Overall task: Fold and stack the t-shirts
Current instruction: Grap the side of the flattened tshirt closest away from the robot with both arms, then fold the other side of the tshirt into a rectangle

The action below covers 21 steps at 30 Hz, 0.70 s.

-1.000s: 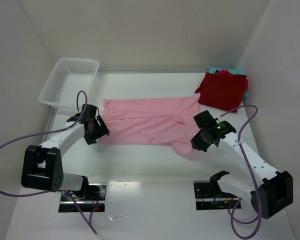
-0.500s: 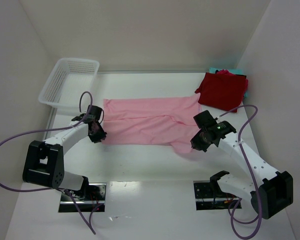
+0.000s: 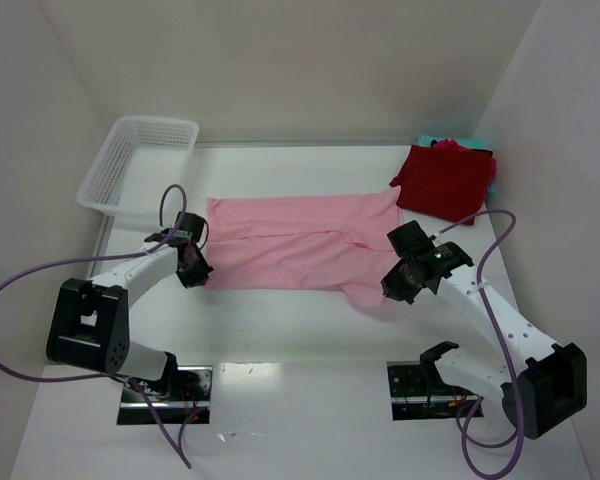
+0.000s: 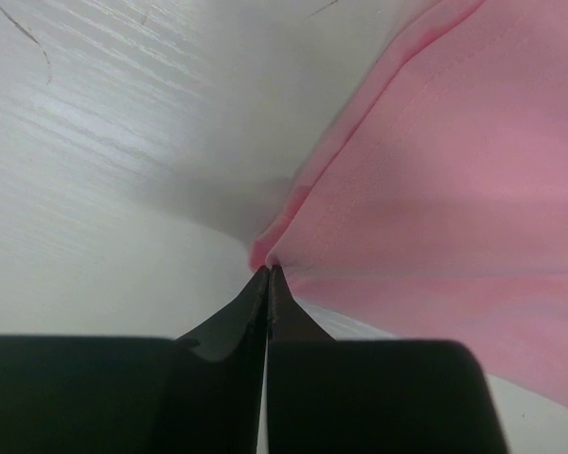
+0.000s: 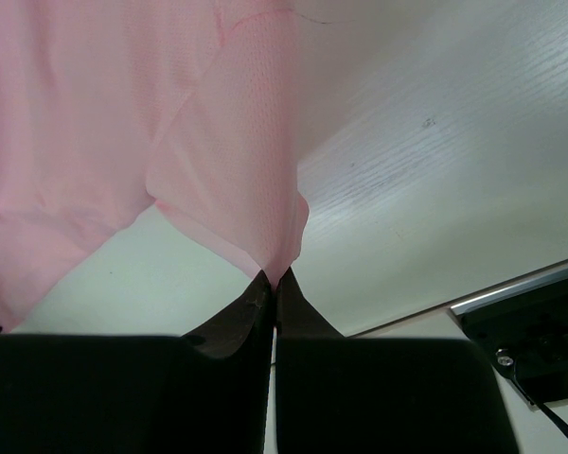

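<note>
- Currently the light pink t-shirt [image 3: 300,245] lies spread out in the middle of the tabletop [image 3: 310,330].
- The left claw [image 4: 268,274] is clenched on its near left corner.
- The right claw [image 5: 275,279] is clenched on its near right edge.
- The dark red t-shirt [image 3: 445,182] lies folded in the far right corner, and a teal t-shirt [image 3: 430,140] shows at its far edge.
- A white basket [image 3: 140,165] stands at the far left.

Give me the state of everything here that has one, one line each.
pink t-shirt: laid out flat, near edge pinched at both ends.
dark red t-shirt: folded, lying far right.
teal t-shirt: mostly hidden under the dark red one.
basket: upright, far left.
left gripper: shut on pink t-shirt.
right gripper: shut on pink t-shirt.
</note>
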{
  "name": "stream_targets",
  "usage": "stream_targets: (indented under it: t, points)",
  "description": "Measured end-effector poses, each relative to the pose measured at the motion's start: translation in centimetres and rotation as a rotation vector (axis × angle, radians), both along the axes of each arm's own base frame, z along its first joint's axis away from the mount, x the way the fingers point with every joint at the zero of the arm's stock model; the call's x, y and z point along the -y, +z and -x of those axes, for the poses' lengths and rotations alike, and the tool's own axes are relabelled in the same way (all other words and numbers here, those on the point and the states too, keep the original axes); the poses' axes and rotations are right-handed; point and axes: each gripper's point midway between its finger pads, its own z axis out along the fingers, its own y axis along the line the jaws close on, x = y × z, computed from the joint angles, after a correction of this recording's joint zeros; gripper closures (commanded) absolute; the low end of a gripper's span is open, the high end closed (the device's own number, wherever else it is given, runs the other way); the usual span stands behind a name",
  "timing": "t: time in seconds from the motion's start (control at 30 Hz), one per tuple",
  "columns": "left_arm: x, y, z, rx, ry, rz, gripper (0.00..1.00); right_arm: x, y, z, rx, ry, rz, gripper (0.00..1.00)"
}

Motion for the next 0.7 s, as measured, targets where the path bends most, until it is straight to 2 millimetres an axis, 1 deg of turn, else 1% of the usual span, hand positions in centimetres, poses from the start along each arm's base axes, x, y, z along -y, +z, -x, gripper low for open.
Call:
stream_targets:
  t: [0.07, 0.13, 0.2, 0.23, 0.27, 0.3, 0.33, 0.4, 0.5, 0.63, 0.67, 0.7]
  points:
    - [0.0, 0.3, 0.1, 0.001, -0.002, -0.001, 1.00, 0.0, 0.0, 0.0, 0.001, 0.000, -0.001, 1.00]
    - [-0.2, 1.5, -0.1, 0.022, -0.001, -0.006, 1.00, 0.0, 0.2, -0.1, 0.009, 0.000, -0.005, 1.00]
    - [-0.1, 3.5, -1.1, 0.072, -0.001, -0.005, 1.00, -0.1, 0.6, -0.2, 0.025, 0.000, -0.012, 1.00]
    - [0.0, 5.0, -2.0, 0.111, -0.002, -0.002, 1.00, -0.2, 1.1, -0.5, 0.045, 0.001, -0.018, 1.00]
    - [0.1, 7.1, -3.2, 0.172, -0.001, 0.002, 1.00, -0.3, 1.4, -0.6, 0.055, 0.002, -0.023, 1.00]
    - [0.1, 7.6, -3.5, 0.188, 0.000, 0.003, 1.00, -0.4, 1.9, -0.9, 0.071, 0.004, -0.028, 1.00]
    - [0.1, 8.9, -4.1, 0.226, 0.000, 0.002, 1.00, -0.4, 2.3, -1.1, 0.086, 0.005, -0.031, 1.00]
    - [-0.1, 10.4, -4.4, 0.262, -0.007, -0.006, 1.00, -0.5, 3.1, -1.6, 0.117, 0.006, -0.038, 1.00]
    - [-0.3, 11.2, -4.4, 0.279, -0.005, -0.013, 1.00, -0.4, 4.5, -2.3, 0.172, 0.004, -0.048, 1.00]
    - [-0.6, 11.3, -3.9, 0.270, 0.000, -0.028, 1.00, -0.2, 5.4, -3.0, 0.224, 0.008, -0.056, 1.00]
    - [-0.8, 11.2, -3.8, 0.267, 0.003, -0.036, 1.00, -0.1, 5.6, -3.4, 0.239, 0.006, -0.056, 1.00]
    - [-0.9, 11.2, -3.7, 0.265, 0.004, -0.041, 1.00, 0.5, 6.0, -4.1, 0.265, -0.009, -0.052, 1.00]
